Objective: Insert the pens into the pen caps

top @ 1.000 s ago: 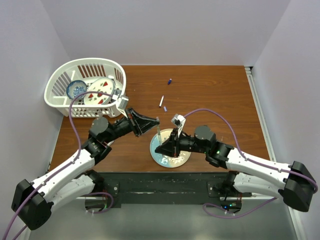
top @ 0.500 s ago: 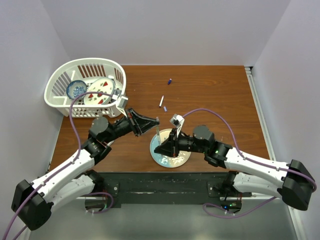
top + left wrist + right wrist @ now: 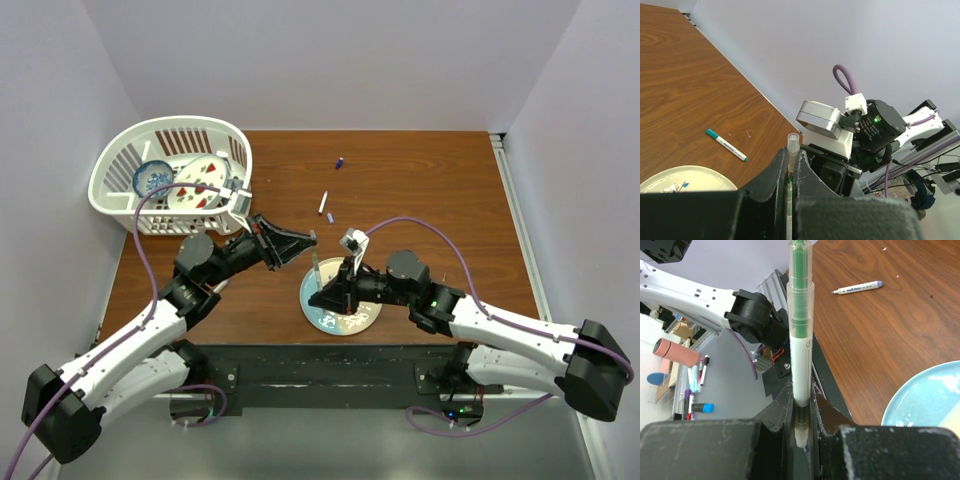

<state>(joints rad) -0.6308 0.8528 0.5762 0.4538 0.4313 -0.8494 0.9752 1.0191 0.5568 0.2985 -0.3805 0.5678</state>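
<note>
The right pincer is clamped narrow on a white pen, gripping low on the barrel; the left pincer is pressed almost flat on a clear tube with green showing inside it. The two meet tip to tip over the edge of a pale blue plate, which lies under the right pincer; the near edge of the surface runs close behind both, so room is tight that way. Beyond them the wood lies open up to the back wall. A blue-capped pen lies ahead of the right pincer, a teal-capped pen ahead of the left one, and a loose cap farther off; all are well apart from the fingers. A white basket fills the corner behind the left pincer.

The white pen's lower end is sunk between the right fingers and its top is cut off by the picture's edge; from above it is only a thin pale stroke between the pincers. Whether the clear tube is that pen's far end or a separate cap, I cannot tell.

The pen's long axis stands upright across the right fingers, its green-filled end leading towards the left pincer; the tube stands upright across the left fingers, rimmed end up.
</note>
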